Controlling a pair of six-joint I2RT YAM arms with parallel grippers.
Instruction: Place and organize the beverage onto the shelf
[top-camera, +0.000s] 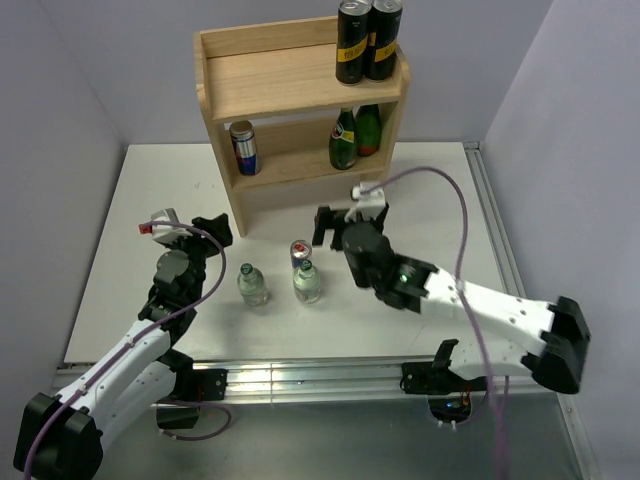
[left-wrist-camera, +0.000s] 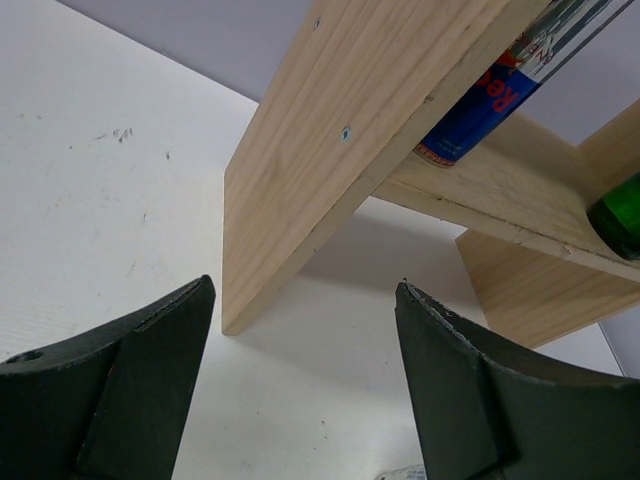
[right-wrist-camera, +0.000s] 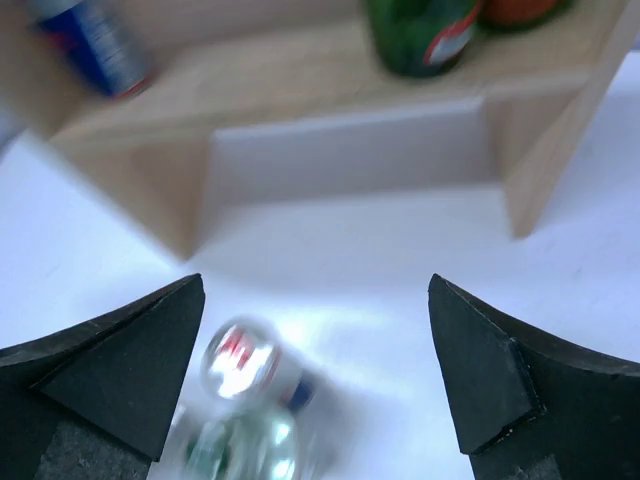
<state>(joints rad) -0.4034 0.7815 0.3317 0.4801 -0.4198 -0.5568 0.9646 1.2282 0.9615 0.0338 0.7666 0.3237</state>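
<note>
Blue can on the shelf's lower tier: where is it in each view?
Top external: blue can at the lower tier's left end.
Left wrist: can upper right.
Right wrist: can top left, blurred.
Shared landmark: green bottle on the same tier.

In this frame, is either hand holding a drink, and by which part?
Nothing is held. The left hand is open and empty, facing the shelf; the right hand is wide open above the can on the table.
</note>
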